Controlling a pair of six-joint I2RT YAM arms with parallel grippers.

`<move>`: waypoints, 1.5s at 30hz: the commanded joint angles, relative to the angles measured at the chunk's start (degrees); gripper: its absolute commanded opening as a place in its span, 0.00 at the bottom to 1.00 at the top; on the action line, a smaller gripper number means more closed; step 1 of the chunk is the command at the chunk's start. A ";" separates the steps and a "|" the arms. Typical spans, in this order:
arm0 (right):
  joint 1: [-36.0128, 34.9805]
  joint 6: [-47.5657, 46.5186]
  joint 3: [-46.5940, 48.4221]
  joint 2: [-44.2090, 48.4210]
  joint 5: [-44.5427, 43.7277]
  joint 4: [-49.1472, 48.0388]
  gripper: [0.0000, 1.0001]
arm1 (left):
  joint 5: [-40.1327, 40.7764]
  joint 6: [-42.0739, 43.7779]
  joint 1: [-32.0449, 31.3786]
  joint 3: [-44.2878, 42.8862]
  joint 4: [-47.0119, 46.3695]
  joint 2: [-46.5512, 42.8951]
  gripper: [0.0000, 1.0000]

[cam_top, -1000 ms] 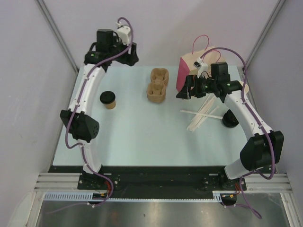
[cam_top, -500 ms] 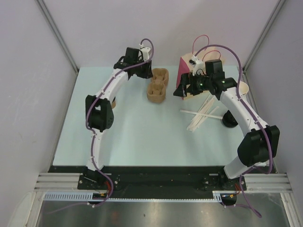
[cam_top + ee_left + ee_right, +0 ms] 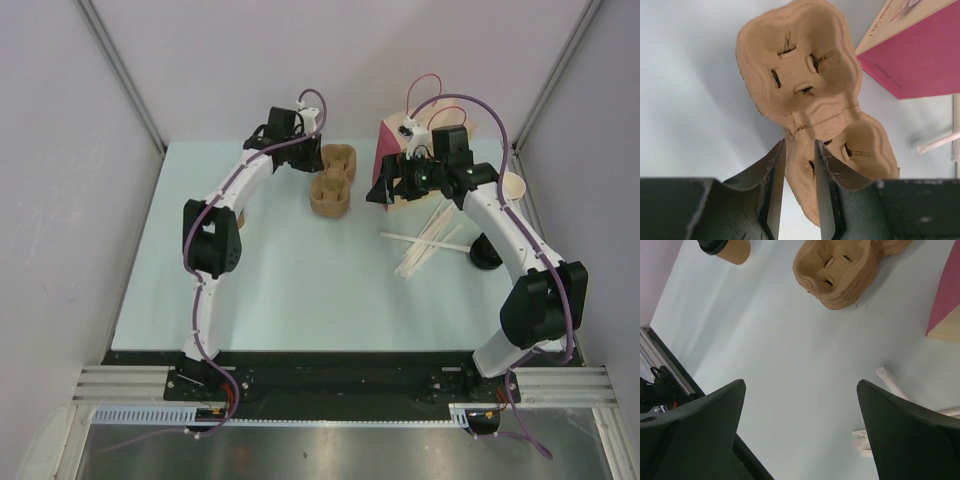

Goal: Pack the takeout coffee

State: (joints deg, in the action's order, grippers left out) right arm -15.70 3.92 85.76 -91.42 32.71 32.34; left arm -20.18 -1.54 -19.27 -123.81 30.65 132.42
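The takeout coffee (image 3: 725, 247), a brown cup with a black lid, stands at the left of the table. In the top view my left arm covers almost all of it. My left gripper (image 3: 800, 145) is far from it, at the stack of brown pulp cup carriers (image 3: 332, 180). Its jaws are narrowed above the carriers. My right gripper (image 3: 801, 385) hangs wide open over bare table beside the pink paper bag (image 3: 395, 150), holding nothing.
The pink bag (image 3: 925, 55) stands at the back right with its handle up. Pale wooden stirrers (image 3: 430, 240) lie scattered in front of it. A loose black lid (image 3: 487, 252) and a stack of beige cups (image 3: 513, 185) sit near the right edge.
My left arm came down toward the cup carriers, and its jaws narrowed above them. My right gripper shifted slightly back and left and stayed open.
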 commanded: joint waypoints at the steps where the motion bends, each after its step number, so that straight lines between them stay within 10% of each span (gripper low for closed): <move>1: -0.56 -1.29 2.57 -0.08 -0.10 -1.31 1.00 | -1.00 0.40 -0.33 0.93 -1.65 0.21 0.34; 16: -0.82 -1.46 2.57 -0.87 0.25 -0.96 1.00 | -1.17 1.45 -0.33 1.55 -1.21 1.70 0.34; 24: -0.73 -1.81 2.49 -0.96 0.25 -0.87 1.00 | -1.79 1.45 -0.42 1.55 -1.12 2.23 0.26; 30: -0.64 -1.81 2.57 -1.05 0.25 -0.87 1.00 | -2.32 1.45 -0.42 1.47 -1.65 1.18 0.01; 45: -0.47 -1.99 2.57 -0.78 0.69 -0.78 1.00 | -6.97 -2.50 -0.33 1.46 -4.72 -7.44 0.00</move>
State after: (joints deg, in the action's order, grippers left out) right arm -16.19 2.87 85.86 -92.33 32.80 32.36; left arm -23.66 -1.72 -19.38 -121.80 29.69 132.29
